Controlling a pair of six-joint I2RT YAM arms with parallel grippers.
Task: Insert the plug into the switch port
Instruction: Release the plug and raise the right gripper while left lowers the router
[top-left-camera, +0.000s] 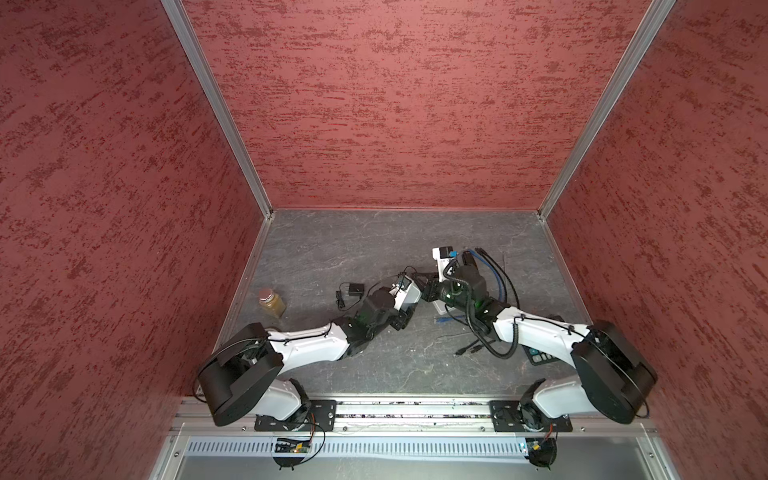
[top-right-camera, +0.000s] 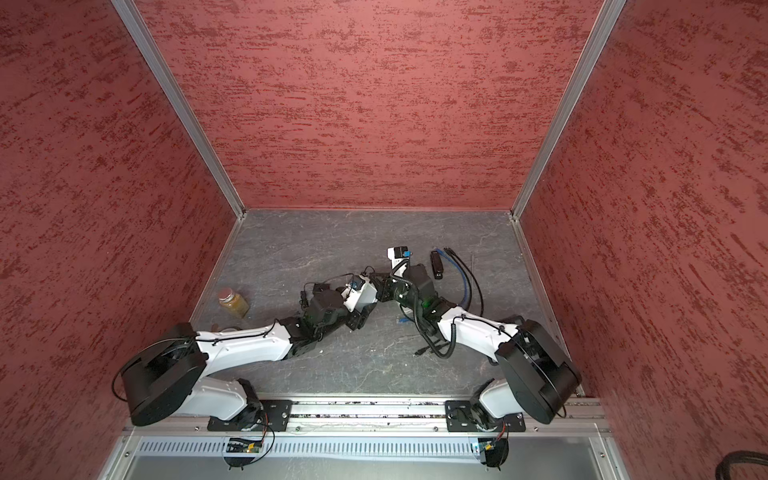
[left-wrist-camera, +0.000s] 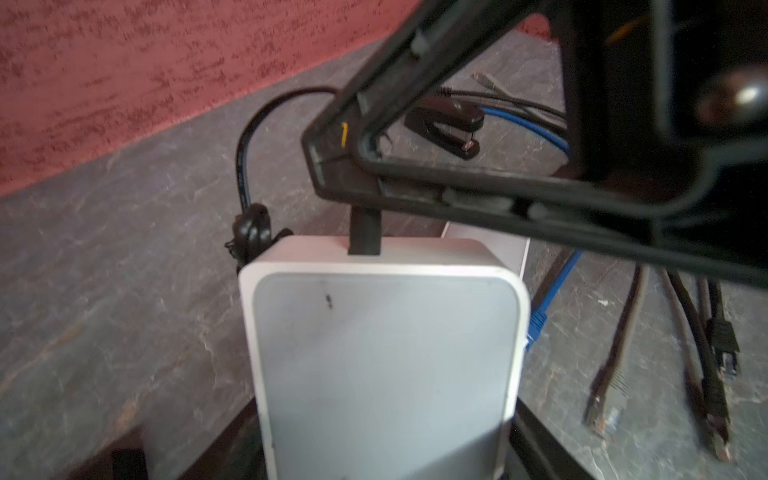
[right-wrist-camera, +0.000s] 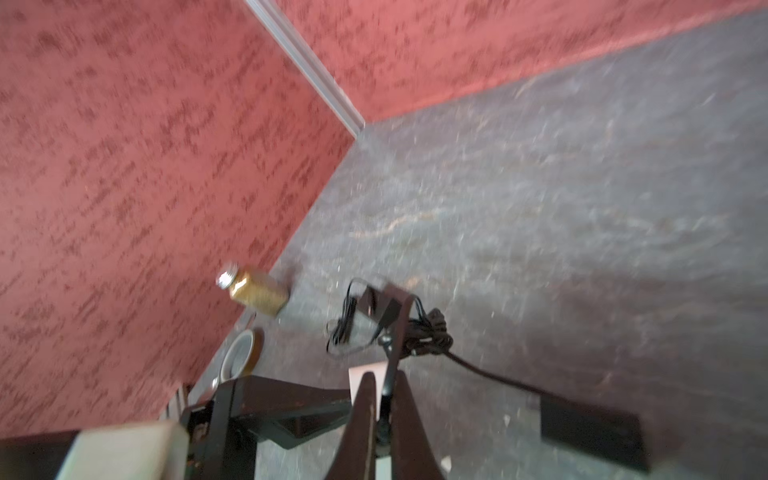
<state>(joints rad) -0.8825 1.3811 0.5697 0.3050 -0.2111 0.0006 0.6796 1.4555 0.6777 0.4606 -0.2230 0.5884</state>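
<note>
The plug (left-wrist-camera: 365, 235) is a short, stiff black stub on a thin, floppy cord. It's light, so I'd pinch the hard body, never the cord. It sits at the right end of the white switch (left-wrist-camera: 386, 353), mid-worktop, possibly partly entered. My right gripper (left-wrist-camera: 336, 174) is clamped on it; the left gripper (left-wrist-camera: 332, 453) clasps the switch.

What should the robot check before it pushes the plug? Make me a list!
1. Left gripper holds the white box: ok.
2. Right gripper pinches the plug: ok.
3. Plug meets the box's edge: ok.
4. Plug going in straight: cannot tell.
5. Blue cable clear of the box: cannot tell.
6. Jar out of the way: ok.
</note>
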